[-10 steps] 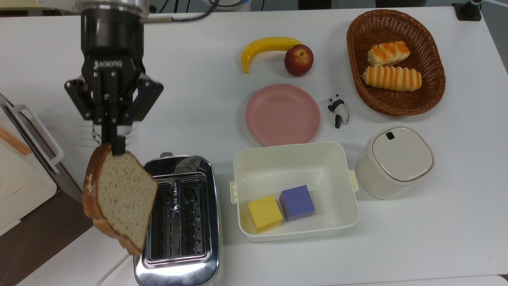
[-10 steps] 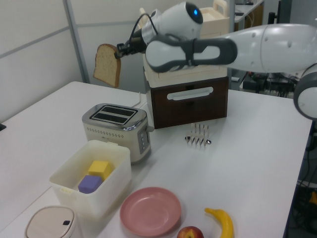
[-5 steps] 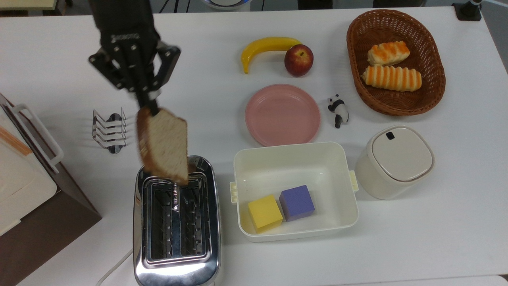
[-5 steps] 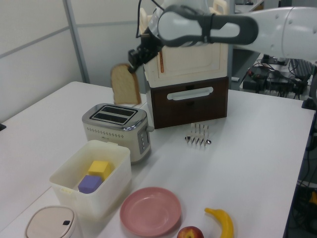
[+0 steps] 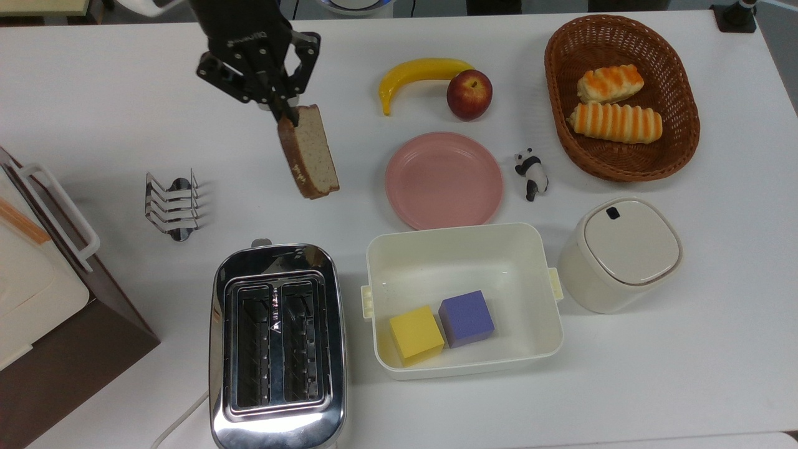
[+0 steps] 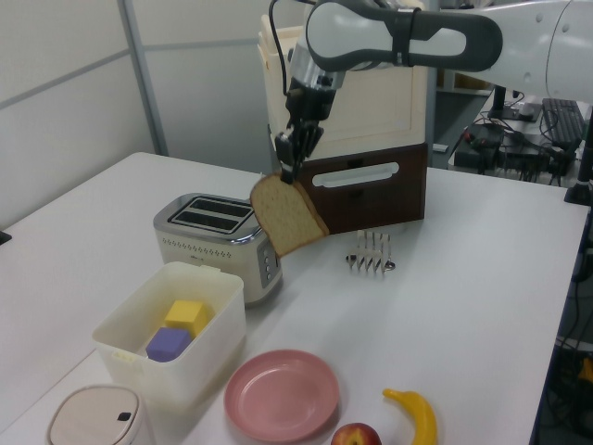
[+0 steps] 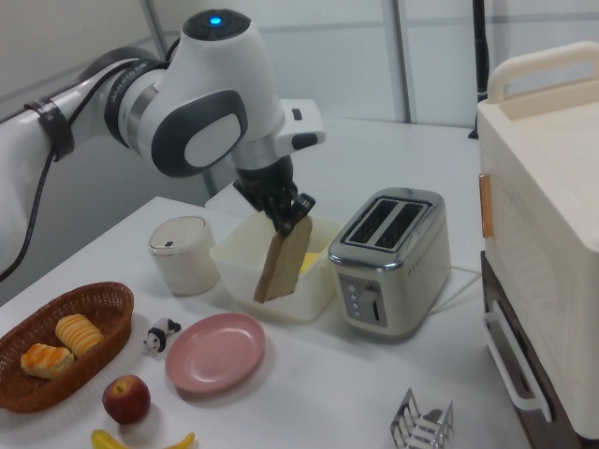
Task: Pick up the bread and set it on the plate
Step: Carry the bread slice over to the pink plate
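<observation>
The white tabletop (image 5: 93,112) carries everything, and places here are given relative to the pink plate (image 5: 443,179). In the top view, the wood-and-cream cabinet (image 5: 37,293) sits at the far left edge, well apart from the plate. The white robot arm (image 6: 445,37) reaches in above the tabletop, and its gripper (image 5: 282,113) has its jaws closed on the top edge of the bread (image 5: 308,151), which hangs off the tabletop, tilted, to the top view's left of the plate and not yet over it; in the left view the bread (image 6: 287,215) hangs in front of the cabinet and above the toaster's end. The chrome toaster (image 5: 277,346) stands below and left of the plate in the top view, its two slots bare. The white tub (image 5: 462,299) sits just below the plate, nearly touching its rim, holding a yellow cube (image 5: 416,335) and a purple cube (image 5: 466,318) side by side. The wicker basket (image 5: 621,96) lies to the upper right of the plate with two orange-striped rolls (image 5: 614,121) inside. The lidded white canister (image 5: 618,254) stands to the lower right. The banana (image 5: 419,75) and the apple (image 5: 469,94) lie touching above the plate. The metal toast rack (image 5: 169,204) stands well to the left, and the panda figure (image 5: 531,173) stands just right of the plate.
</observation>
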Available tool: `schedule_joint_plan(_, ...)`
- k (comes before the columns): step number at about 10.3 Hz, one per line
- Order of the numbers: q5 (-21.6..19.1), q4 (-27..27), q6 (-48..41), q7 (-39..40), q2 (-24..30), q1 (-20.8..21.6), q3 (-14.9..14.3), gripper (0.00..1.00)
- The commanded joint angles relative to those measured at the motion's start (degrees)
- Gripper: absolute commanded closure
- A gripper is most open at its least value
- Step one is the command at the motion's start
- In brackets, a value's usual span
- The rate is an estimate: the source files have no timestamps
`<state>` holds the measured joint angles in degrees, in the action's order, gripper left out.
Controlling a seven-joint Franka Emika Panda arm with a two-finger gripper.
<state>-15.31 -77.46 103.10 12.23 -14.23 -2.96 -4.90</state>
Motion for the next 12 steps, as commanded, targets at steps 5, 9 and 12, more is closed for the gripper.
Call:
schedule_joint_plan(5, 4.3, -6.3, -3.0, 0.5, -2.1, 9.4, -0.2, 1.0)
schedule_joint_plan(9, 9.5, -8.8, -3.4, -0.8, -3.3, 13.0, -0.2, 1.0)
schedule_joint_plan(12, 10.0, -9.6, -3.5, -1.5, -3.4, 13.9, -0.2, 1.0)
